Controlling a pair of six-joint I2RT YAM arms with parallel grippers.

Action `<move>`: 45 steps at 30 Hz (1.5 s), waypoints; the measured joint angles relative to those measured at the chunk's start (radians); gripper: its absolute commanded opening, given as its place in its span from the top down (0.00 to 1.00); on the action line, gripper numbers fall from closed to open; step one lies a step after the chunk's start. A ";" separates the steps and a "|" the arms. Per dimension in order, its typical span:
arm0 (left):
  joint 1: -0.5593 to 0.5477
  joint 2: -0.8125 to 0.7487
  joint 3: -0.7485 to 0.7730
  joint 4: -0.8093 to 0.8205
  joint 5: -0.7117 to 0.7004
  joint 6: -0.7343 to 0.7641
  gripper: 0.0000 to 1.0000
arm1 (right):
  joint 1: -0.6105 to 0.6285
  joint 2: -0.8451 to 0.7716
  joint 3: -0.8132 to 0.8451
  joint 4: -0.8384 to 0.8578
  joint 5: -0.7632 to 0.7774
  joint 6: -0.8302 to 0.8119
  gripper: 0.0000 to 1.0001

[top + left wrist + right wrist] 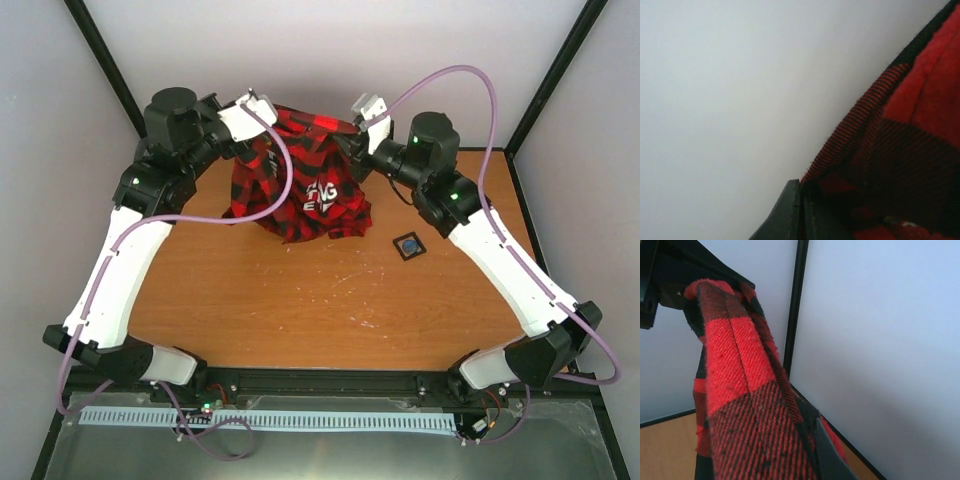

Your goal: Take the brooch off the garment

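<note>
The garment (300, 185), a red-and-black checked shirt with white letters, hangs lifted at the back of the table, its lower part bunched on the wood. My left gripper (262, 128) is shut on its upper left edge, and the left wrist view shows the closed jaws (801, 187) pinching the hem (855, 125). My right gripper (352, 135) is shut on the upper right edge; the right wrist view shows one finger (829, 455) against the cloth (740, 405). A small dark square brooch with a blue centre (408, 246) lies on the table, right of the shirt and apart from it.
The wooden table (300, 300) is enclosed by white walls with black frame posts (796, 300). The left arm's gripper body (665, 270) shows at the top left of the right wrist view, holding the shirt's far corner. Purple cables loop over both arms.
</note>
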 measured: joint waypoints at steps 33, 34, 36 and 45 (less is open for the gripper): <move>0.045 -0.174 -0.524 0.043 0.002 -0.130 0.29 | -0.117 -0.057 0.023 -0.388 -0.005 0.119 0.97; 0.047 -0.159 -0.548 0.042 0.007 -0.172 0.24 | -0.119 -0.057 0.017 -0.391 -0.007 0.120 0.97; 0.048 -0.128 -0.569 0.034 0.049 -0.251 0.16 | -0.121 -0.057 0.014 -0.396 -0.014 0.122 0.97; 0.049 -0.145 -0.618 -0.083 0.575 -0.378 0.00 | -0.121 -0.041 0.044 -0.412 -0.031 0.142 0.97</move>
